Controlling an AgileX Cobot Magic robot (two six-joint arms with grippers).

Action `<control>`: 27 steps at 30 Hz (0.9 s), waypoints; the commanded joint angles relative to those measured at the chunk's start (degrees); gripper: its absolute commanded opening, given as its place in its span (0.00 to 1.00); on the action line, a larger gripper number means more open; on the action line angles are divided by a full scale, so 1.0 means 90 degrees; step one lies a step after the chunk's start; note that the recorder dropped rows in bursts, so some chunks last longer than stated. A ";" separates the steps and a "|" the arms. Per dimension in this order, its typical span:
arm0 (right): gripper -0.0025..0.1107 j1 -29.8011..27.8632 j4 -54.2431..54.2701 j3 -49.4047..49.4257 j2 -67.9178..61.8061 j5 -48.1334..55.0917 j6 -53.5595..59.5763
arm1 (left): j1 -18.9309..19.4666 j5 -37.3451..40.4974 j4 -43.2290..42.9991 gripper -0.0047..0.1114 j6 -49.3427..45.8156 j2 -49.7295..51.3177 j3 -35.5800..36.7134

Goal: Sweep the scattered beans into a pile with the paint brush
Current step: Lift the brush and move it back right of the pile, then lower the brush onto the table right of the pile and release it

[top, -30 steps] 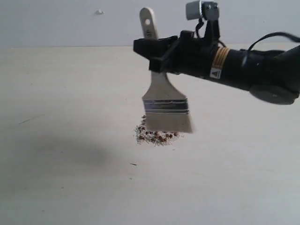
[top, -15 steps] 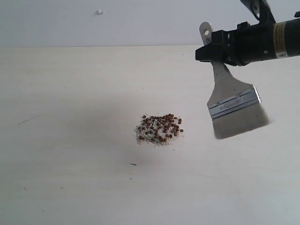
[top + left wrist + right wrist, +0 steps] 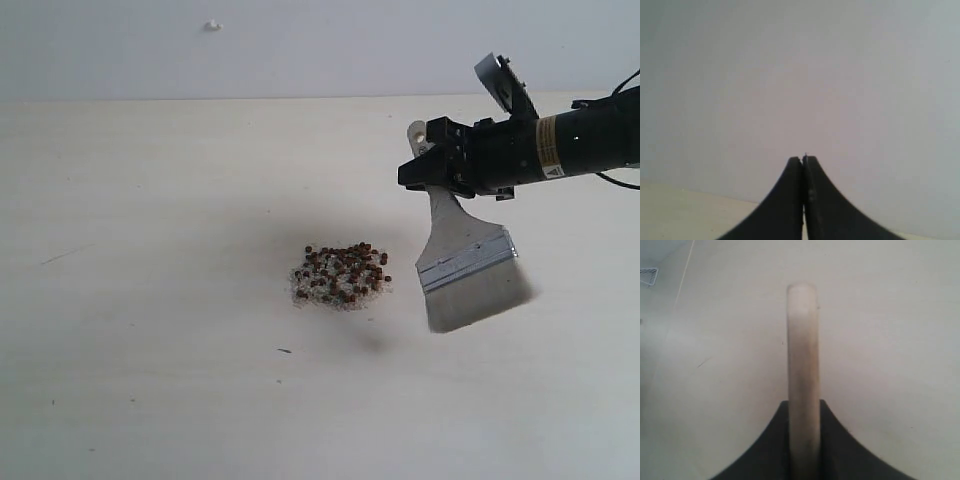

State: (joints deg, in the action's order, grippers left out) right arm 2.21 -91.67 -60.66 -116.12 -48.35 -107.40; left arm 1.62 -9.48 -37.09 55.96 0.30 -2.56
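Here the right gripper point(image 3: 432, 168) clamps the handle of the paint brush point(image 3: 462, 262), whose bristles hang at about three o'clock from the pile point(image 3: 340, 276) of beans point(image 3: 350, 262) on the table point(image 3: 150, 250), near it but not touching. The left gripper point(image 3: 803, 161) has its fingers pressed together.

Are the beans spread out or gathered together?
Gathered: the beans sit in one tight cluster on the table, apart from the paint brush.
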 commanded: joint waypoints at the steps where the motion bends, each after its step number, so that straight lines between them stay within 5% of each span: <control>1: 0.02 -0.0028 0.0131 -0.0037 -0.0048 0.0171 0.0045 | 0.0004 0.0020 -0.0023 0.04 -0.0027 -0.0034 0.0037; 16: 0.02 -0.0028 0.0079 -0.0037 -0.0089 0.0451 0.0212 | 0.0004 0.0020 -0.0023 0.04 -0.0027 -0.0034 0.0037; 27: 0.20 -0.0028 0.0081 -0.0037 -0.0089 0.0740 0.0366 | 0.0004 0.0020 -0.0023 0.04 -0.0027 -0.0034 0.0037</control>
State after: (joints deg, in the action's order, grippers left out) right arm 2.21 -91.31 -60.70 -116.96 -42.02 -105.37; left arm 1.62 -9.48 -37.09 55.96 0.30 -2.56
